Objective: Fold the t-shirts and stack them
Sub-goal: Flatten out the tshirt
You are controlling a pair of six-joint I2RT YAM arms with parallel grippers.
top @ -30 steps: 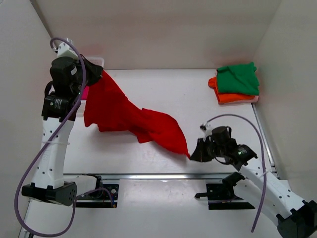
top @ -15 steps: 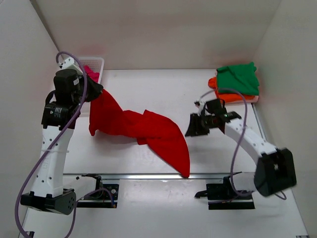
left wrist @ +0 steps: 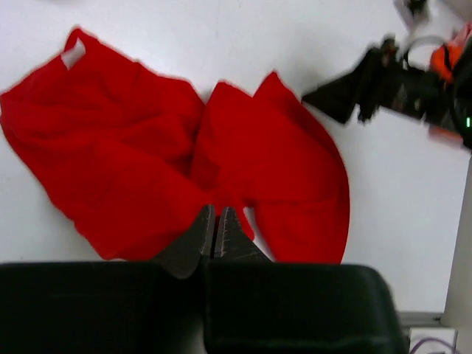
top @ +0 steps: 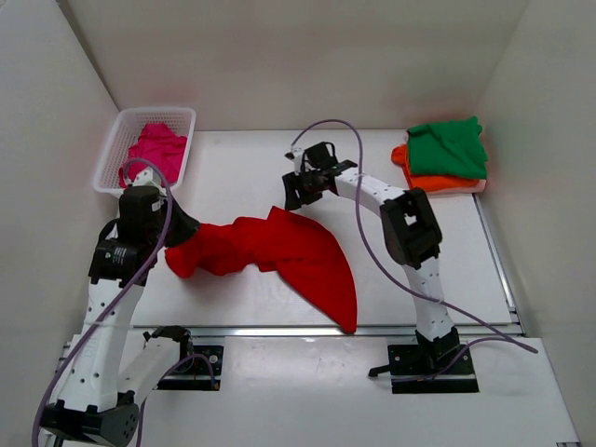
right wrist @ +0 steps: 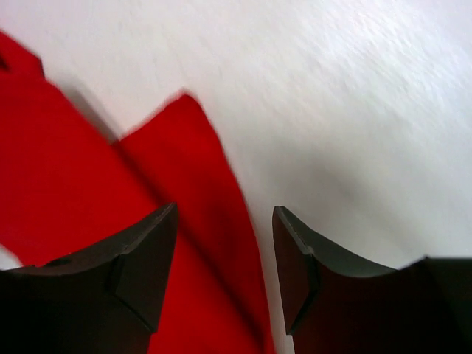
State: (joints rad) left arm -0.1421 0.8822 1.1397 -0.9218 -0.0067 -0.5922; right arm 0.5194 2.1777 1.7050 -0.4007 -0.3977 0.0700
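Note:
The bright red t-shirt (top: pixel 289 251) lies crumpled across the middle of the table, its near corner reaching the front edge. My left gripper (top: pixel 179 235) is shut on its left end; in the left wrist view the jaws (left wrist: pixel 215 215) are pressed together over the red cloth (left wrist: pixel 133 169). My right gripper (top: pixel 291 193) hovers open just beyond the shirt's far corner; in the right wrist view the red t-shirt's edge (right wrist: pixel 184 221) lies below the gap between its fingers (right wrist: pixel 225 210), not touched. A green t-shirt (top: pixel 450 146) sits folded on an orange t-shirt (top: pixel 438 183) at the far right.
A white lattice basket (top: pixel 107 163) at the far left holds a magenta t-shirt (top: pixel 156 149). White walls close in the table at the back and both sides. A metal rail (top: pixel 279 330) runs along the front edge.
My right gripper let go of the red shirt's near corner, opened and swung to the far middle. My left gripper came down and nearer with the shirt, uncovering the basket.

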